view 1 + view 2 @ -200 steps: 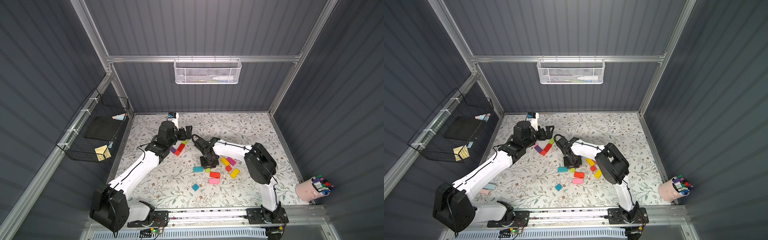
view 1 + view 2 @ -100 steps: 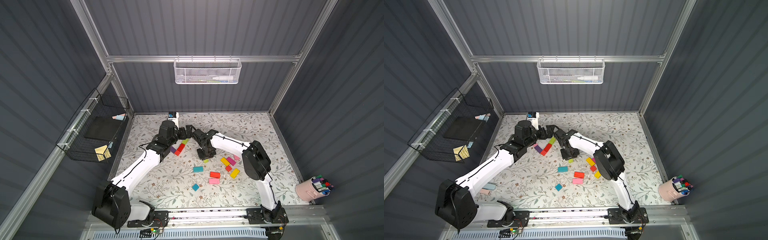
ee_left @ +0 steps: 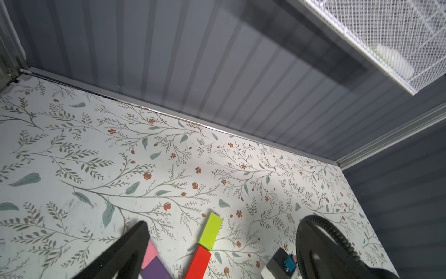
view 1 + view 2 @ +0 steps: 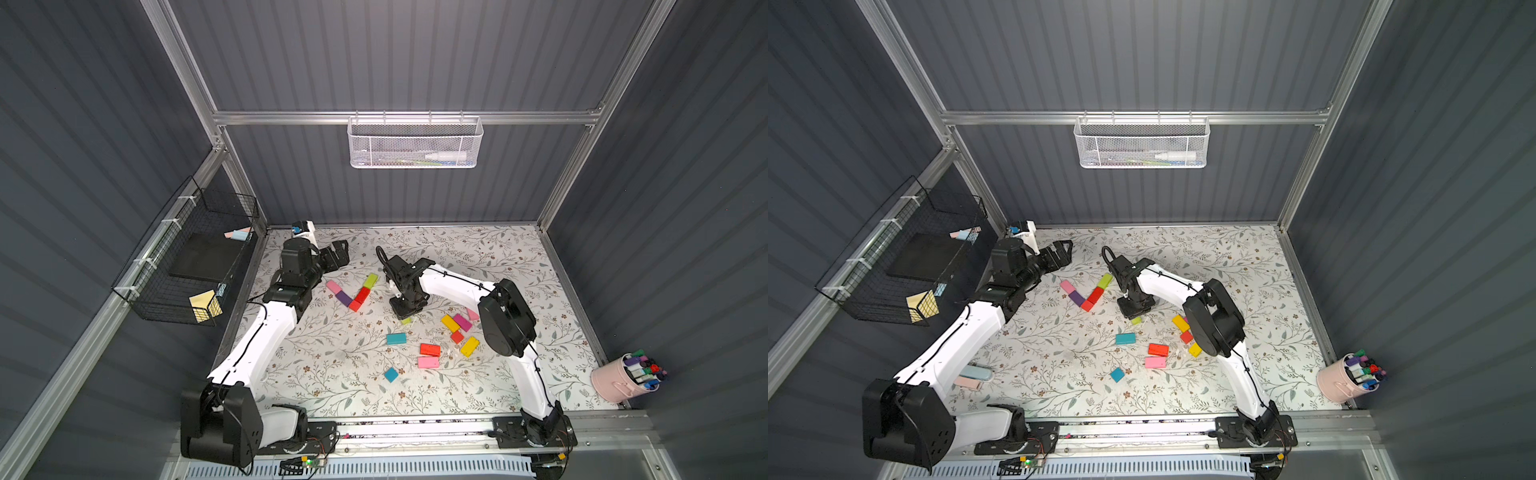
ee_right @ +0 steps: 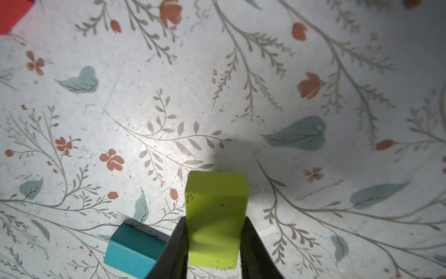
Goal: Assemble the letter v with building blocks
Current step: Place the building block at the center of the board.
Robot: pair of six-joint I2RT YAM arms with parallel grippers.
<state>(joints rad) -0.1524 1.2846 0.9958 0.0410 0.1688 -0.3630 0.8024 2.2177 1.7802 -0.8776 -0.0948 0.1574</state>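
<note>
My right claw [image 4: 405,311] is clamped across the short sides of a small lime block [image 5: 216,198], whose long axis runs straight out from between the jaws. It hangs near the middle of the tabletop [image 4: 498,257], with a teal brick [image 5: 135,246] just beside it. The part-made V lies from here toward the far left corner. A pink brick [image 4: 333,286], a purple brick [image 4: 344,297] and a red corner piece [image 4: 354,306] form one stroke, and a red brick [image 4: 362,294] and a lime brick [image 4: 370,281] form the other. That lime brick's free end is the end farthest from me and slants toward the far edge, so I judge I must turn my block onto that slant. My left claw [image 4: 1063,254], spread wide and empty, hovers nearer the pink end.
</note>
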